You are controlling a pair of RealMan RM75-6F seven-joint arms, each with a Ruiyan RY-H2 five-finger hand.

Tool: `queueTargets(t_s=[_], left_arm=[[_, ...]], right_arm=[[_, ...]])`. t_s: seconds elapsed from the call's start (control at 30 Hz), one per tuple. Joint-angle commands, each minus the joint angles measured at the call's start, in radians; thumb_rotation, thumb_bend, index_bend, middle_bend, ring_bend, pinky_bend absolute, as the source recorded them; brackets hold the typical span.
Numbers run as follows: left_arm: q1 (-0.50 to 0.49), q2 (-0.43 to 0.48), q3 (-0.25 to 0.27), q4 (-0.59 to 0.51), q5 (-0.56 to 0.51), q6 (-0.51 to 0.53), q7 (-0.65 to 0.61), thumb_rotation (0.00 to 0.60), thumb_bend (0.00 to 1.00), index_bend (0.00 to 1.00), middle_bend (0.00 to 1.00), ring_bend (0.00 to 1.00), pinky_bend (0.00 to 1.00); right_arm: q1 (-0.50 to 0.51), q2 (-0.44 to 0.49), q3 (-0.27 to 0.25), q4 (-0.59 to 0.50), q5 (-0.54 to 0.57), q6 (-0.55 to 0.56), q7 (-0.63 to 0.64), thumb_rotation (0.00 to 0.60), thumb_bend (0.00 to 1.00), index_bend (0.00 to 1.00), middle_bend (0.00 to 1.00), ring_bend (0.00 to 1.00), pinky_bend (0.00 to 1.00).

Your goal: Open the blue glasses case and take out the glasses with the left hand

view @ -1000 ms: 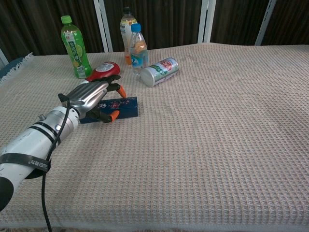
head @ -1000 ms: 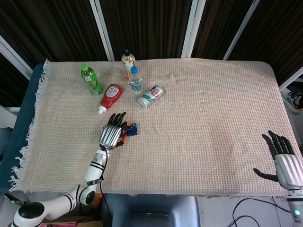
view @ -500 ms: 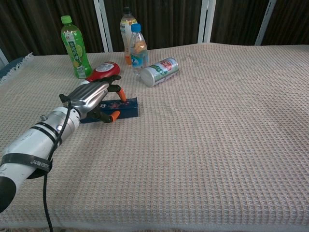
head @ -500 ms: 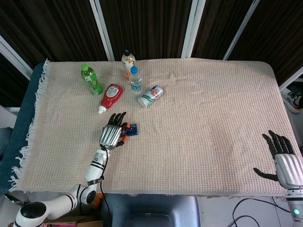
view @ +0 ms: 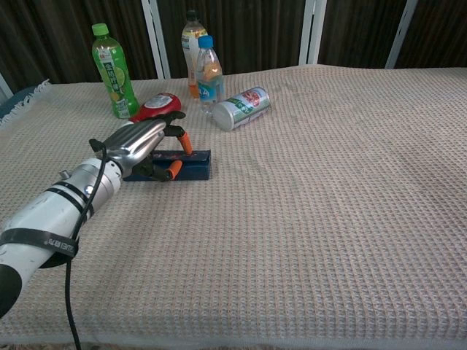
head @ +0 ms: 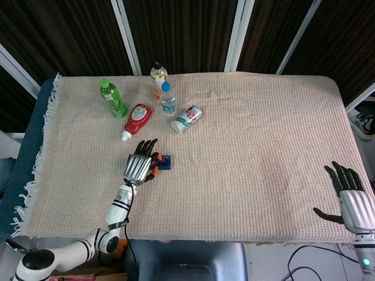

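Note:
The blue glasses case lies closed on the woven cloth, left of centre, and shows as a small blue patch in the head view. My left hand reaches over its left end. The fingers arch over the top and the thumb presses on its near side, so the case is pinched between them. The hand hides most of the case from above. No glasses show. My right hand hangs off the table's near right corner, fingers spread, holding nothing.
A green bottle, a red ketchup bottle on its side, two upright drink bottles and a can lying down stand behind the case. The cloth-covered table stretches to the right.
The case has tipped and shifted slightly right under my left hand; its patterned top now shows less and its dark side more. The right hand has not moved.

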Motion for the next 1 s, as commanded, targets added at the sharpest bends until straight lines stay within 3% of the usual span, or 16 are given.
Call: queueTargets(t_s=[0.03,0.33,0.57,0.7,1.0], left_arm=[[-0.003,-0.001,-0.003,0.002,-0.004,-0.002,0.004,0.6,0.47,0.47,0.03,0.0,0.02],[-0.049,-0.034,-0.05,0.086,-0.029,-0.02,-0.016,0.6,0.47,0.46,0.04,0.0,0.03],[-0.128,-0.109,-0.114,0.27,-0.084,-0.084,-0.036,0.6,0.45,0.23,0.04,0.0,0.08],[-0.158,-0.138,-0.125,0.341,-0.09,-0.092,-0.057,0.6,0.43,0.09,0.04,0.0,0.08],[-0.188,-0.158,-0.151,0.402,-0.105,-0.059,-0.078,0.6,0.39,0.07,0.04,0.0,0.09]], right_arm=[[-0.001,0.001,0.0,0.0,0.0,0.001,0.002,0.6,0.18,0.0,0.0,0.0,0.0],[-0.003,0.007,0.004,0.001,0.002,0.007,0.022,0.6,0.18,0.0,0.0,0.0,0.0],[-0.002,0.01,0.008,0.002,0.009,0.003,0.029,0.6,0.18,0.0,0.0,0.0,0.0],[0.0,0.009,0.01,0.002,0.012,0.0,0.027,0.6,0.18,0.0,0.0,0.0,0.0],[0.001,0.007,0.007,-0.001,0.008,-0.002,0.019,0.6,0.18,0.0,0.0,0.0,0.0]])
